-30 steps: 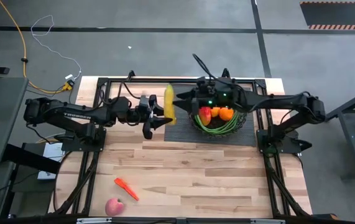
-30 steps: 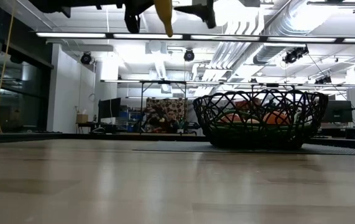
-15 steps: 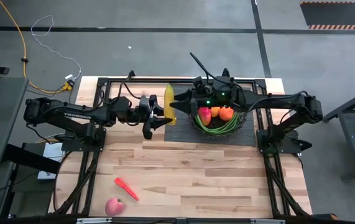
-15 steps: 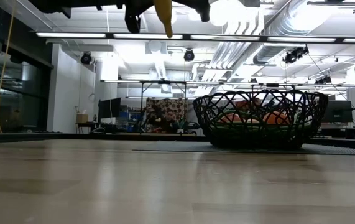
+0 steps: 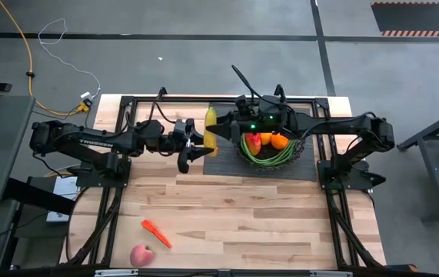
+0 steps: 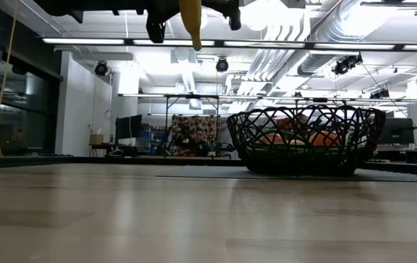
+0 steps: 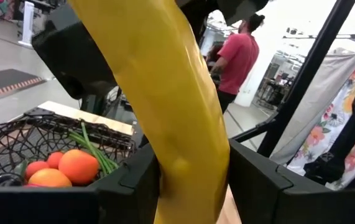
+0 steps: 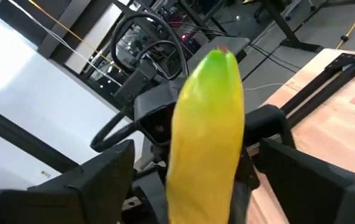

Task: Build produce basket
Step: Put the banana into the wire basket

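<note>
Banana [image 5: 210, 128] held high over table, just left of basket [image 5: 300, 151] — my left gripper [image 5: 196, 139] clamps its lower end, right gripper [image 5: 217, 131] straddles green-tipped upper end, fingers apart, not yet gripping. Risk I judge: smooth waxy skin slips if left lets go before right bites; drop lands on mat [image 5: 227, 163]. Basket — black open wire, oranges [image 5: 280, 140] and green beans [image 5: 274, 158] inside. Carrot [image 5: 156, 233], apple [image 5: 141, 255] wait on near wood.
</note>
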Robot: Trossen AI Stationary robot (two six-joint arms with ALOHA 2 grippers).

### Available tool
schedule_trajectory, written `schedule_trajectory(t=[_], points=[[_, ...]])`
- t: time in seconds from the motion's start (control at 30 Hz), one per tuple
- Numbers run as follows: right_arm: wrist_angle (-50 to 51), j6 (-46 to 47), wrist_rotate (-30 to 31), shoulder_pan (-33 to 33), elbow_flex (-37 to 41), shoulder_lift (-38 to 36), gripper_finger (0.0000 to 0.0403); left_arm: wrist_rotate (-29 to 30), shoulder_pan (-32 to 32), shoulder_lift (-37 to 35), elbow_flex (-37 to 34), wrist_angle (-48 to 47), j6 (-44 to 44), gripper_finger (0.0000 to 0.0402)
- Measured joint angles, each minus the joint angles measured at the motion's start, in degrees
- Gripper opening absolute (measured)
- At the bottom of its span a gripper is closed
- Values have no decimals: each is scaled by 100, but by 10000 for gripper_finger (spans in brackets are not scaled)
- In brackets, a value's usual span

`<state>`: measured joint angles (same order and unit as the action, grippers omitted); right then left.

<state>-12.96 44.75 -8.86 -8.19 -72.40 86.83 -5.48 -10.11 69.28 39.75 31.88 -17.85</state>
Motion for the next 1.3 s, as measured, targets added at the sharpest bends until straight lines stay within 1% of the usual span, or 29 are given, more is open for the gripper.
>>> schedule_trajectory(t=[0.23, 0.5, 0.6, 0.7, 0.83, 0.93, 1.07, 1.3], points=[[14, 141, -21, 9, 0, 2, 243, 36, -2, 0, 0, -29, 0, 154], [34, 143, -21, 9, 0, 2, 123, 36, -2, -2, 0, -81, 7, 154], [34, 129, -25, 9, 0, 2, 99, 38, -2, -2, 0, -84, 4, 154], [32, 129, -38, 9, 0, 2, 99, 38, -2, -2, 0, -83, 4, 154], [28, 127, -69, 9, 0, 2, 118, 36, -2, -2, 0, -83, 50, 154], [27, 127, -78, 9, 0, 2, 120, 32, -2, -2, 0, -83, 13, 163], [23, 127, -127, 9, 0, 2, 113, 32, -2, -2, 0, -83, -198, 195], [32, 43, -226, -11, 0, 2, 112, -7, -4, -13, 0, -90, -491, 270]])
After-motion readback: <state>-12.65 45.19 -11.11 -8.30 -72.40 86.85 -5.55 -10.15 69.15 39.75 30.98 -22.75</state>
